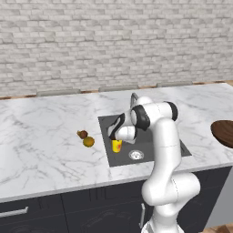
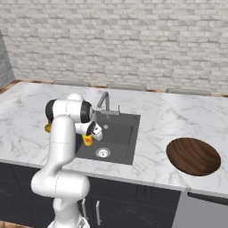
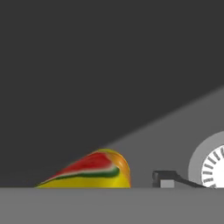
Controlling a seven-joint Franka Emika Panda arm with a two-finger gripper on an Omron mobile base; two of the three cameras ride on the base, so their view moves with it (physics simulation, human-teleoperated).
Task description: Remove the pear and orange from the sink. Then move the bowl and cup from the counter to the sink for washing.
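Inside sink (image 1: 150,136): yellow cup (image 1: 117,145), red-green mark, no readable writing; jaws state unclear.

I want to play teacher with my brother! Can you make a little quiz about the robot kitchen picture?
1. True or false: the pear and orange lie on the counter, outside the sink.
2. Where is the yellow cup? A) in the sink B) on the floor C) inside the bowl
3. Fill in: the brown bowl sits on the ____.

Key: 1 true; 2 A; 3 counter
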